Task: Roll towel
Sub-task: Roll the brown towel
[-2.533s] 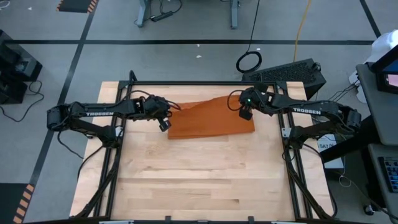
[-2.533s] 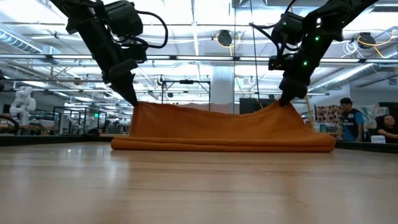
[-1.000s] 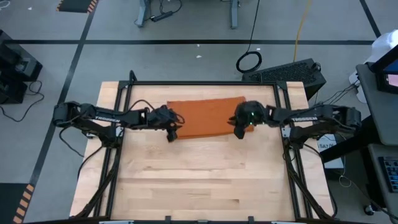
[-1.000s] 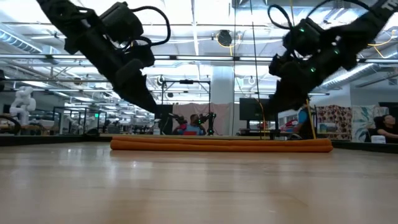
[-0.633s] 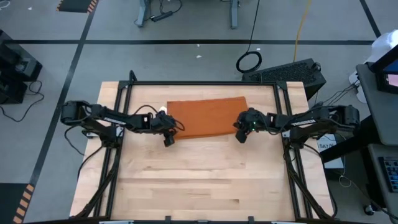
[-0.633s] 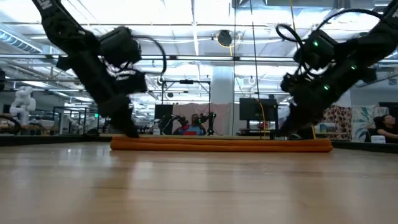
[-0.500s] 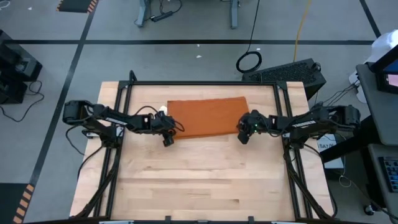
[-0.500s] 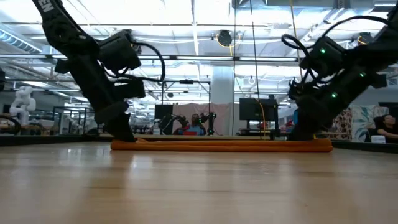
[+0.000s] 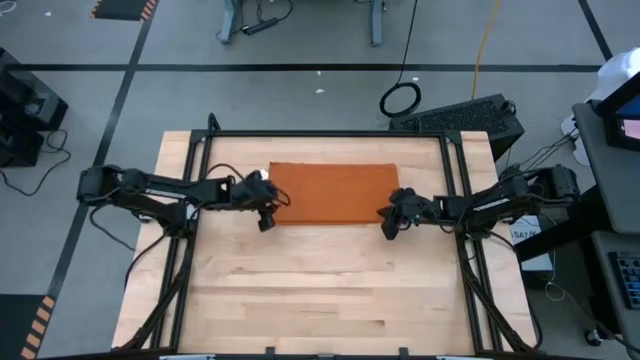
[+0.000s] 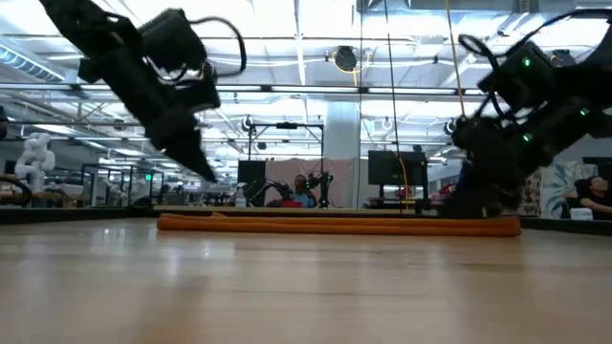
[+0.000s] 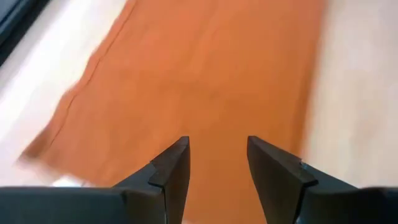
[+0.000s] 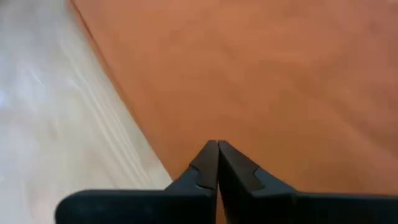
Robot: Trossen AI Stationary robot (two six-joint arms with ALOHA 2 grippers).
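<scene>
The towel [image 9: 333,193] lay flat on the far half of the wooden tabletop [image 9: 320,290], a rust-orange rectangle spread between the two arms, its long sides running left to right. From the low camera it showed as a thin, flat orange band [image 10: 339,225] on the wood.

The left claw [image 9: 267,215] stood at the towel's near left corner. In the low view it hung above the cloth's left end [image 10: 196,158], clear of it. Its wrist camera showed the two fingers parted, with a plain gap between them, and the orange towel [image 11: 205,81] spread beyond them.

The right claw [image 9: 389,226] sat at the towel's near right corner, low over the tabletop; the low view placed it down by the cloth's right end [image 10: 483,205]. Its wrist camera showed the fingers pressed together tip to tip [image 12: 217,163] with nothing seen between them, over the towel [image 12: 267,74] close to its edge, bare wood alongside.
</scene>
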